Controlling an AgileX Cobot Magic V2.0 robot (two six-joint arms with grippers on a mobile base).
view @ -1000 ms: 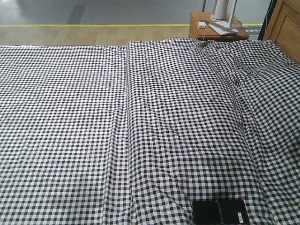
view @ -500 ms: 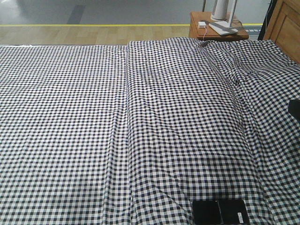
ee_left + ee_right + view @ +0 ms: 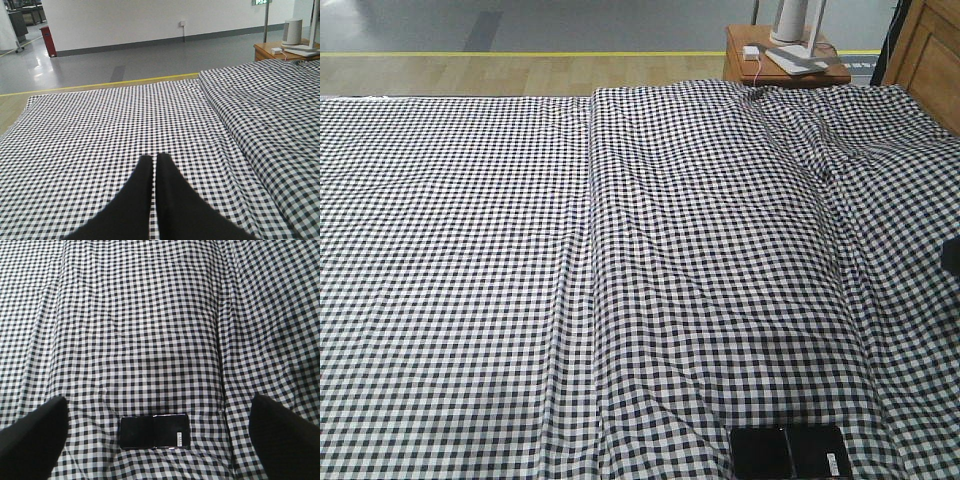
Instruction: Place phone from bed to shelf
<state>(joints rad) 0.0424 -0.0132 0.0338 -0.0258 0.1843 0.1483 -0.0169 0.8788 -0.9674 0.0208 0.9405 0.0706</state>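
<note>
Wrinkled checked sheeting covers the bed (image 3: 470,250), on which the phone (image 3: 154,431) is seen flat near the front edge, centred just ahead of the wide-open right hand (image 3: 157,399), long axis crosswise to its approach; the left hand (image 3: 154,161), pressed shut and empty, is judged farther off.

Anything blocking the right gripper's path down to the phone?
Nothing visible. The phone lies flat and uncovered on the bed, in plain view of the open right gripper; nothing lies on or beside it.
</note>
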